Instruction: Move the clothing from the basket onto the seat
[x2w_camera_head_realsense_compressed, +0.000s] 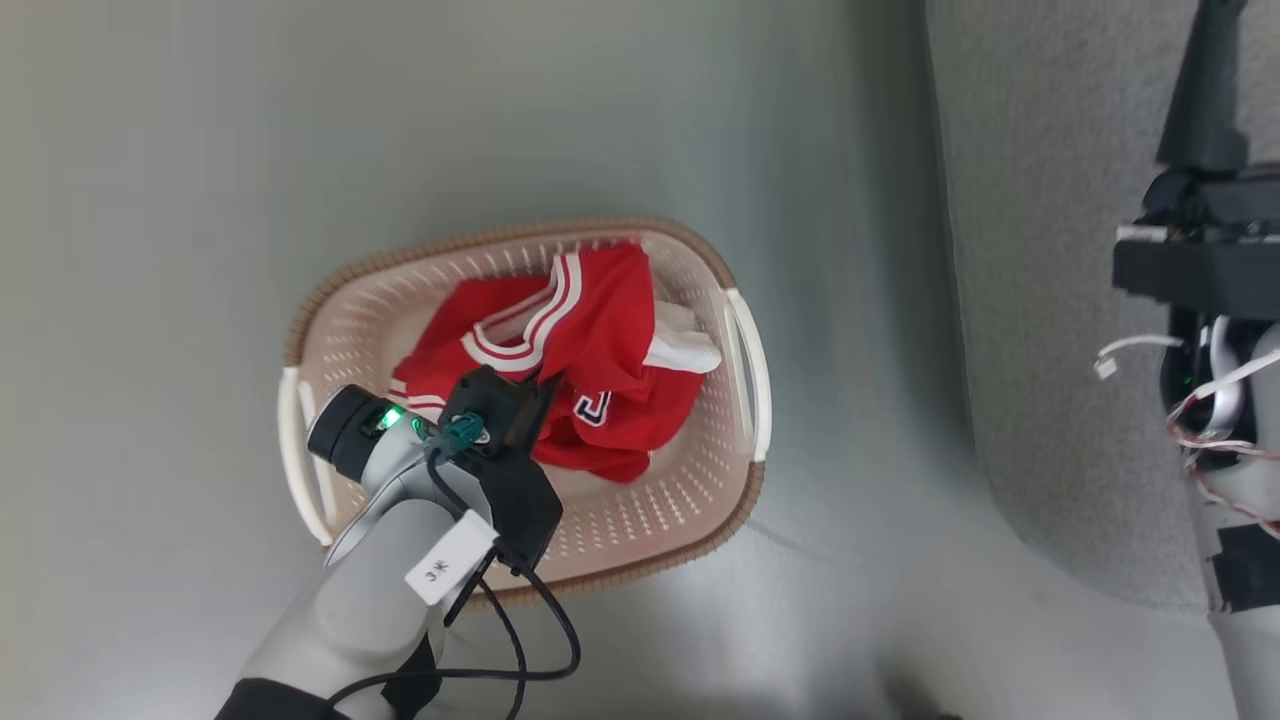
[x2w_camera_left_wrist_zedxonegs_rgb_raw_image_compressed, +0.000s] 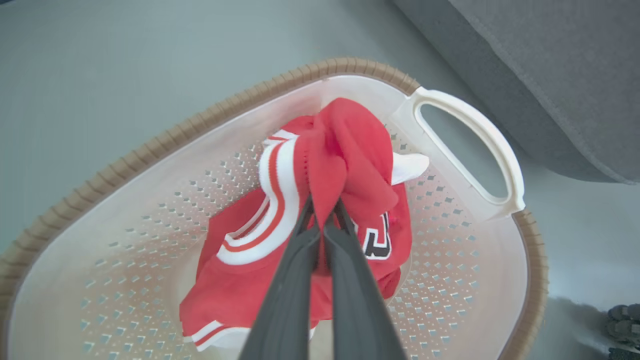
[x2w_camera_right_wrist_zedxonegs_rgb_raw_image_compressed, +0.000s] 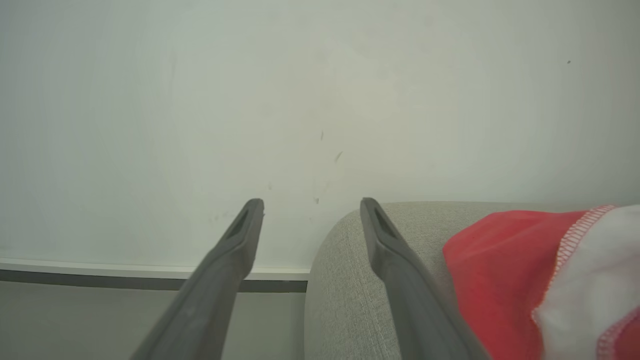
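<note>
The cream basket (x2w_camera_head_realsense_compressed: 700, 500) with a brown rim stands on the floor. In it lies a crumpled red garment (x2w_camera_head_realsense_compressed: 600, 330) with white stripes and dark lettering. My left gripper (x2w_camera_left_wrist_zedxonegs_rgb_raw_image_compressed: 324, 212) reaches down into the basket and is shut on a raised fold of this garment (x2w_camera_left_wrist_zedxonegs_rgb_raw_image_compressed: 345, 150). The grey sofa (x2w_camera_head_realsense_compressed: 1050, 300) rises along the right, close to the basket's handle (x2w_camera_left_wrist_zedxonegs_rgb_raw_image_compressed: 470, 145). My right gripper (x2w_camera_right_wrist_zedxonegs_rgb_raw_image_compressed: 310, 205) is open and holds nothing; it hangs over the sofa's rounded edge (x2w_camera_right_wrist_zedxonegs_rgb_raw_image_compressed: 345, 285). A second red garment (x2w_camera_right_wrist_zedxonegs_rgb_raw_image_compressed: 495, 270) with white trim lies on the sofa just right of that gripper.
Pale grey-green floor (x2w_camera_head_realsense_compressed: 300, 120) surrounds the basket. My right arm (x2w_camera_head_realsense_compressed: 1200, 270) with loose white cables hangs over the sofa. A pale wall (x2w_camera_right_wrist_zedxonegs_rgb_raw_image_compressed: 300, 100) and a dark-lined baseboard (x2w_camera_right_wrist_zedxonegs_rgb_raw_image_compressed: 125, 275) stand beyond the sofa's end.
</note>
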